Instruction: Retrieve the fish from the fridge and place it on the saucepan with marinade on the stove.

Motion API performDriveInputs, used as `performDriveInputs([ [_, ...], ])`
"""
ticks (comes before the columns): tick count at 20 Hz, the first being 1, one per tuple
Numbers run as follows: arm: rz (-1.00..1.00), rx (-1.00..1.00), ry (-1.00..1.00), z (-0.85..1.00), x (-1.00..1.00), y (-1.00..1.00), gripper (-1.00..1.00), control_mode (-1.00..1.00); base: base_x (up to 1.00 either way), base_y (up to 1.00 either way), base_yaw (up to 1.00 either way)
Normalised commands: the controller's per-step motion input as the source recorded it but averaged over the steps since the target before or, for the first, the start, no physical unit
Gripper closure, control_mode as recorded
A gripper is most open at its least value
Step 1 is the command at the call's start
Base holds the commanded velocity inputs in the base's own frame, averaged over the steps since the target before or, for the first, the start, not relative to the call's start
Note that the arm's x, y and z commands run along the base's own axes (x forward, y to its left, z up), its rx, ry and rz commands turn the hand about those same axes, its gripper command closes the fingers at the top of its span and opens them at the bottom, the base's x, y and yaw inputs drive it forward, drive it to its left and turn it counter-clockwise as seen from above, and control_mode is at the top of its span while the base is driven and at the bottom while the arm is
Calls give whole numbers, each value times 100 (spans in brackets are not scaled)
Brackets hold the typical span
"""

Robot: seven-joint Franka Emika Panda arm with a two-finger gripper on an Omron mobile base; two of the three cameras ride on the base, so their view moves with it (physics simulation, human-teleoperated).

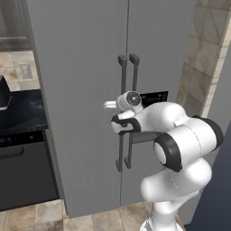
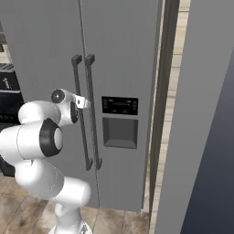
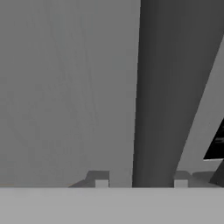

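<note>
The fridge stands in front of me with both grey doors shut. Two dark bar handles run down its middle seam. My gripper is at the left handle, at about mid height. In the hand view that dark handle passes between my fingertips. The right tip lies against the bar's edge and a gap shows on the left, so the gripper is open around the bar. The fish is hidden behind the doors. Saucepan and marinade are out of view.
A black dispenser panel sits on the right door. Left of the fridge is a black counter over a dark appliance front; I cannot tell whether it is the stove. A tall grey panel stands close on the right.
</note>
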Motion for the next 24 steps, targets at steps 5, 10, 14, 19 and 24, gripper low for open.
performDriveInputs([
  [5, 0, 16, -13, 0, -65, 100, 100, -100, 0, 0, 0],
  [10, 0, 16, -12, -8, -61, 100, 100, -100, 0, 0, 0],
  [14, 0, 14, -8, -10, -49, 100, 100, -100, 0, 0, 0],
  [19, -1, 10, -5, -6, -34, 100, 100, -100, 0, 0, 0],
  [24, -5, 7, 0, 0, -42, 100, 100, -100, 0, 0, 0],
])
